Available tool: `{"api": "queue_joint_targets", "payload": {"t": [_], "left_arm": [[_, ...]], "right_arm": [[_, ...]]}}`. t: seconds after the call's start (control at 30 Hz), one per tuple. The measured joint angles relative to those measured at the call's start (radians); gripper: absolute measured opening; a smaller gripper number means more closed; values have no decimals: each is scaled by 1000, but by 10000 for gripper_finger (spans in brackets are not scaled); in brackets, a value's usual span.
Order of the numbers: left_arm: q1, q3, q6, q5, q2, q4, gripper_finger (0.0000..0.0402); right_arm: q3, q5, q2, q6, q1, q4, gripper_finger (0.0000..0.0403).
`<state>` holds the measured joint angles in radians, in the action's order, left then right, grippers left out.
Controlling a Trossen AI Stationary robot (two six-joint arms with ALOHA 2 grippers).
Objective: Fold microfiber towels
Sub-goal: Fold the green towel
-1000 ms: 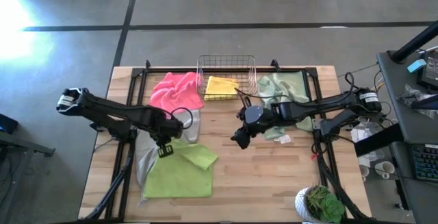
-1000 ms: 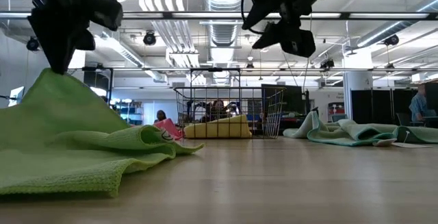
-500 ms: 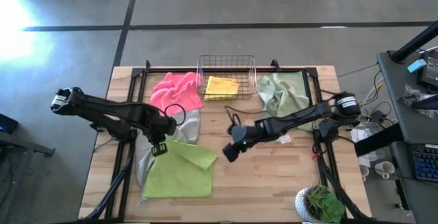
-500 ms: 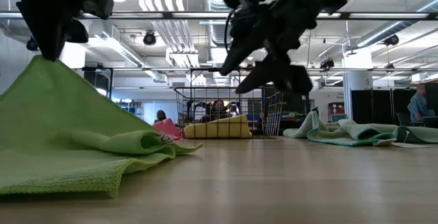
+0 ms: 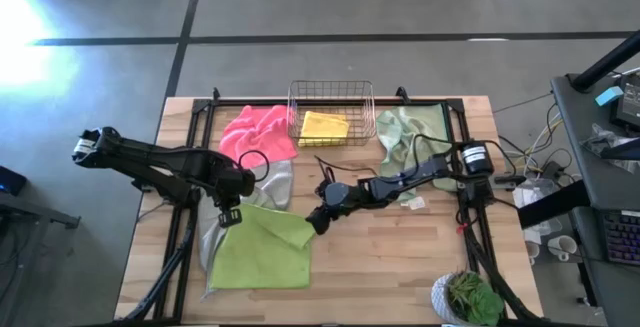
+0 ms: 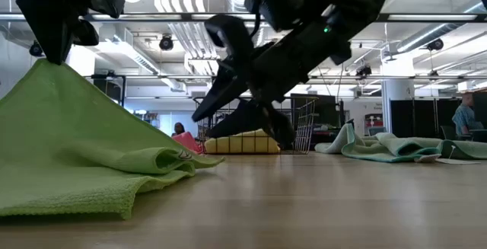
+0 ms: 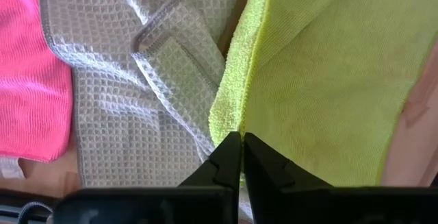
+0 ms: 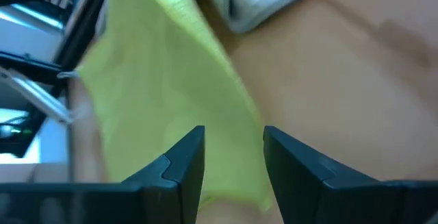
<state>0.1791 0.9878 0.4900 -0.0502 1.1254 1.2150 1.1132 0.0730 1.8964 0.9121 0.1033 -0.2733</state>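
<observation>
Right gripper (image 5: pixel 318 219), jaws parted, had swung across the table to the lime green towel (image 5: pixel 262 254) corner while left gripper (image 5: pixel 229 216) stayed clenched on its lifted edge—fold imminent.

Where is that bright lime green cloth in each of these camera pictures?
High view: the lime green towel lies at the table's lower left, one corner pinched by the left gripper.
Low view: it fills the left, rising to a lifted peak.
Left wrist view: it covers the right half.
Right wrist view: it runs between the right gripper fingers.
Shared landmark: the light grey towel beside it.
</observation>
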Motion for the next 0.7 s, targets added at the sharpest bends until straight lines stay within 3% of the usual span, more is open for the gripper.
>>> {"api": "queue_joint_targets", "payload": {"t": [0.3,0.57,0.7], "left_arm": [[0,0,-1,0,-3,-1,0],[1,0,-7,1,-20,-1,0],[1,0,-7,23,-31,-1,0]], "right_arm": [[133,6,116,-103,-19,25,136],[208,9,137,-157,-19,255,134],[215,117,136,-158,-20,270,134]]}}
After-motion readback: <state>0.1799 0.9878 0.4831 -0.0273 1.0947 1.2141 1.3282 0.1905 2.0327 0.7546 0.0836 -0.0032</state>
